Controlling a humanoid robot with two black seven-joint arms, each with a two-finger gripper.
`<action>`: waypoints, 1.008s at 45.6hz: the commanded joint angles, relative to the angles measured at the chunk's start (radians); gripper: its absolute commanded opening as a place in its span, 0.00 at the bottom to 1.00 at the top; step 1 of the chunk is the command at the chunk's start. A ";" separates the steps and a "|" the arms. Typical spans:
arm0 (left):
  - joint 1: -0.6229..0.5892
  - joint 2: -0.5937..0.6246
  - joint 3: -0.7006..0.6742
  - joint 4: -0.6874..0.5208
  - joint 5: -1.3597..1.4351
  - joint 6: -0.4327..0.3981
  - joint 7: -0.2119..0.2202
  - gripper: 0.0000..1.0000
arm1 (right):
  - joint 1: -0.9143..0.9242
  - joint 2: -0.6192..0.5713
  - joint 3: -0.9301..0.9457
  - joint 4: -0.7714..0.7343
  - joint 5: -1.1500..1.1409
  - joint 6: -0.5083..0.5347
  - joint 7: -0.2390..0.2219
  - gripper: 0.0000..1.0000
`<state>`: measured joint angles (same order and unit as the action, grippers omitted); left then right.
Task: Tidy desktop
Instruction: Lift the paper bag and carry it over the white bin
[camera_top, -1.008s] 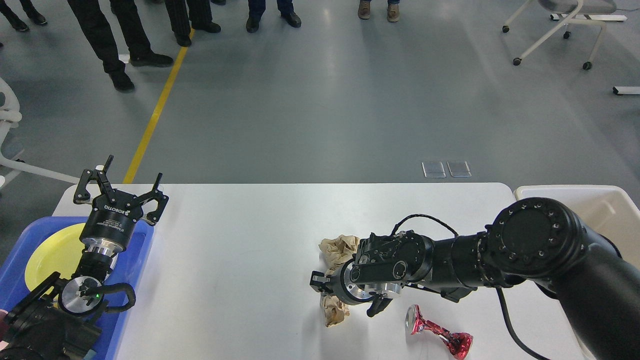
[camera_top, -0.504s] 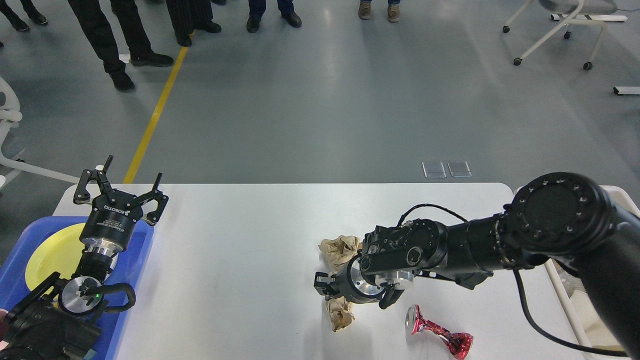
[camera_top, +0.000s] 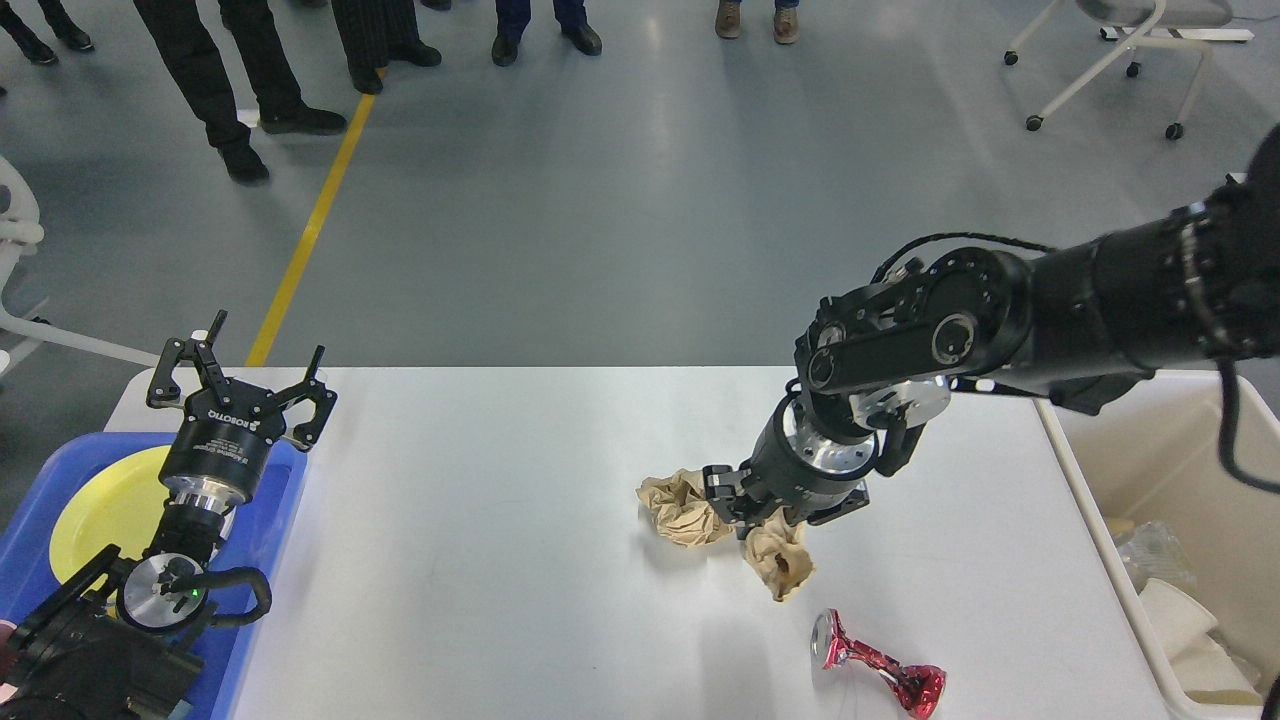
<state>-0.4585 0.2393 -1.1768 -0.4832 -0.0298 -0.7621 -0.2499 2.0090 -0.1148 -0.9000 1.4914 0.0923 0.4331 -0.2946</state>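
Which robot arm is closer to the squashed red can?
The right. Its end effector hangs just above and left of the can, gripping crumpled brown paper. The left end effector is far across the desktop, over the blue tray.

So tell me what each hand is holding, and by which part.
The right hand grips a crumpled brown paper wad by its top end, lifted above the desktop. The left hand is open, holding nothing.

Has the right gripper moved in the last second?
Yes. The right gripper has risen and shifted right, toward the beige bin, carrying a crumpled paper. The red can stayed put.
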 joint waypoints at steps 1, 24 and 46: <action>0.000 0.000 -0.001 0.000 -0.001 0.000 0.000 0.96 | 0.151 -0.054 -0.079 0.075 0.029 0.067 0.002 0.00; 0.000 0.000 -0.001 0.000 -0.001 0.000 0.000 0.96 | 0.247 -0.051 -0.309 0.125 0.099 0.128 0.202 0.00; 0.000 0.000 0.000 0.000 0.001 0.000 0.000 0.96 | 0.234 -0.091 -0.441 0.112 0.087 0.116 0.210 0.00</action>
<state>-0.4586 0.2393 -1.1772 -0.4832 -0.0301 -0.7622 -0.2499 2.2562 -0.1702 -1.2910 1.6115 0.1898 0.5525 -0.0850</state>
